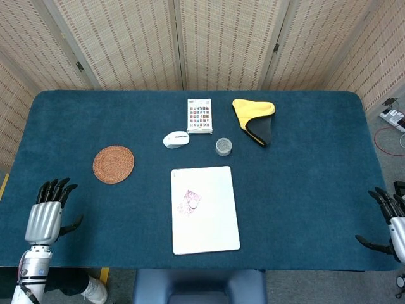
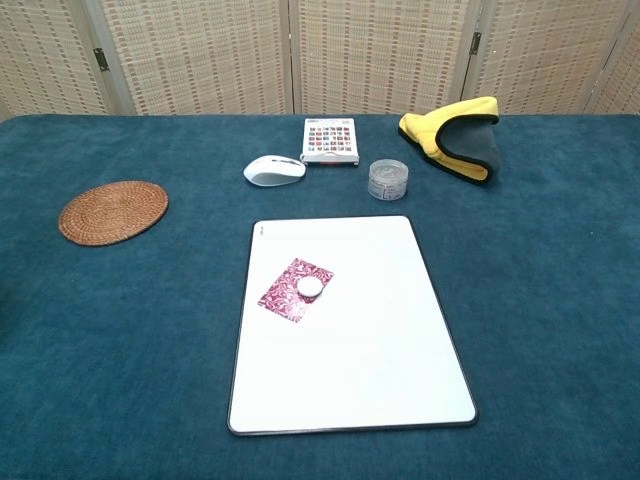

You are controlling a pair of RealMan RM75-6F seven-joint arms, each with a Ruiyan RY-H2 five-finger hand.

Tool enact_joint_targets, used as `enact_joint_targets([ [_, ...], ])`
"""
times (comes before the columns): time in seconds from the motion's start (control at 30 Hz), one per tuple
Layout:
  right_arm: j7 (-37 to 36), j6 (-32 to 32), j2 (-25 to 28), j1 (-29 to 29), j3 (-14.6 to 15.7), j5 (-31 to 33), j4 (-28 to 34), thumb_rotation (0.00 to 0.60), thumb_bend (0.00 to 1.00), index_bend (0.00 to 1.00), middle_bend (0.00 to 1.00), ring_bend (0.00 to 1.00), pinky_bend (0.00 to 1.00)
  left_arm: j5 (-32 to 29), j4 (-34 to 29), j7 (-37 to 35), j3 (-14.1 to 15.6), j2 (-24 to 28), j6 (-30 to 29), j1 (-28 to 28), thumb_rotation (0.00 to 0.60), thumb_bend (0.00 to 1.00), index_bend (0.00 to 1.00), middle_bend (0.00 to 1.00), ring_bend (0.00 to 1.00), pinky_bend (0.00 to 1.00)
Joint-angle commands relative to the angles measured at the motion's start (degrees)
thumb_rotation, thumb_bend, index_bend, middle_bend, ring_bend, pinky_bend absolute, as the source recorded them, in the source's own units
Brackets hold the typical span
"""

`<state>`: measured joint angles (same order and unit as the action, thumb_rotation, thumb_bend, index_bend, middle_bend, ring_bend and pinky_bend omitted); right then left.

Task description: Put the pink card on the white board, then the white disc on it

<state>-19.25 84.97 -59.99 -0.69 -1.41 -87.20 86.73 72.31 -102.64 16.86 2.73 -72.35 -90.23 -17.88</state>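
The white board (image 1: 212, 225) (image 2: 360, 380) lies flat at the table's front middle. A pink patterned card (image 1: 187, 202) (image 2: 288, 290) rests on its left half, and a small white disc (image 1: 193, 204) (image 2: 311, 287) sits on the card. My left hand (image 1: 45, 211) hangs at the front left table edge, fingers spread, holding nothing. At the front right edge my right hand (image 1: 392, 221) is likewise open and empty. Both hands are far from the board and appear only in the head view.
A woven round coaster (image 1: 113, 164) (image 2: 113, 210) lies left of the board. Behind the board are a white mouse (image 1: 175, 139) (image 2: 274, 170), a printed card box (image 1: 200, 115) (image 2: 330, 140), a small clear jar (image 1: 223, 147) (image 2: 388, 179) and a yellow-grey cloth (image 1: 255, 120) (image 2: 456, 136).
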Motion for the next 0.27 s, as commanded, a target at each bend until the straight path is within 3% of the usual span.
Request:
enact_joint_targets([
  [0.03, 0.9, 0.8, 0.0, -0.5, -0.1, 0.3, 0.4, 0.600, 0.04, 0.10, 0.09, 0.13, 0.00, 1.6, -0.4, 0.0, -0.2, -0.2, -0.4, 0.9, 0.600, 0.33, 0.21, 0.14, 0.06, 0.00],
  [0.27, 4.4, 3.5, -1.7, -1.3, -1.0, 0.8, -0.3, 0.600, 0.04, 0.10, 0.11, 0.14, 0.00, 2.2, 0.2, 0.3, -1.5, -0.5, 0.8, 1.9, 0.600, 0.33, 0.21, 0.14, 0.06, 0.00],
])
